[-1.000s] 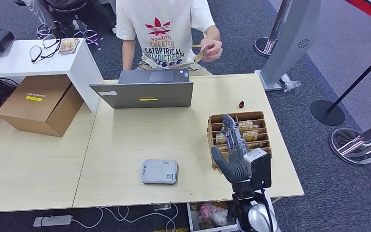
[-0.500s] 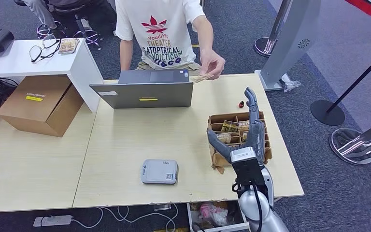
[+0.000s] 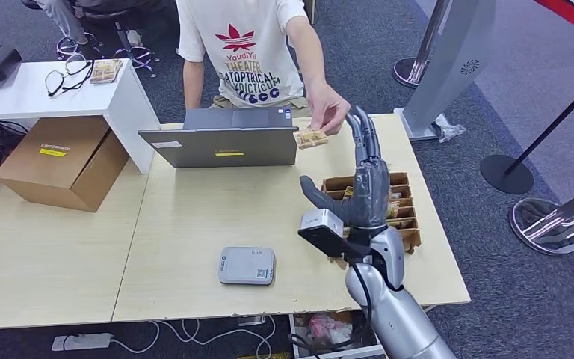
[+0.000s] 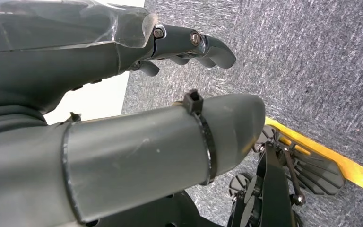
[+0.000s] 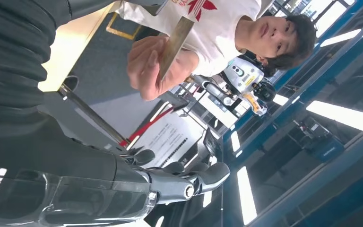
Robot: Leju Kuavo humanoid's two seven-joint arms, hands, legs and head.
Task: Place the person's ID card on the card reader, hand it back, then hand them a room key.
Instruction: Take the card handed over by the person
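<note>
A person in a white T-shirt sits behind the table and holds the ID card [image 3: 311, 138] out over its far edge in one hand [image 3: 327, 109]. In the right wrist view the card [image 5: 174, 42] shows edge-on in that hand. My right hand [image 3: 366, 187] is raised above the key box, fingers stretched up toward the card, a short gap to the right of it, holding nothing. The grey card reader [image 3: 247, 265] lies flat near the table's front edge. A cardboard box of room keys [image 3: 400, 200] sits at the right. My left hand [image 4: 123, 94] hangs over the carpet, fingers stretched out, holding nothing.
A grey laptop [image 3: 220, 146] stands at the table's [image 3: 209, 209] far edge, left of the card. A small dark object [image 3: 374, 161] lies behind the key box. A white side table [image 3: 37, 90] with glasses and a cardboard carton [image 3: 63, 161] are at the left. Stanchions stand at the right.
The person has reached the ID card forward and down over the table. My right hand has risen from the key box and stretched its fingers toward the card.
</note>
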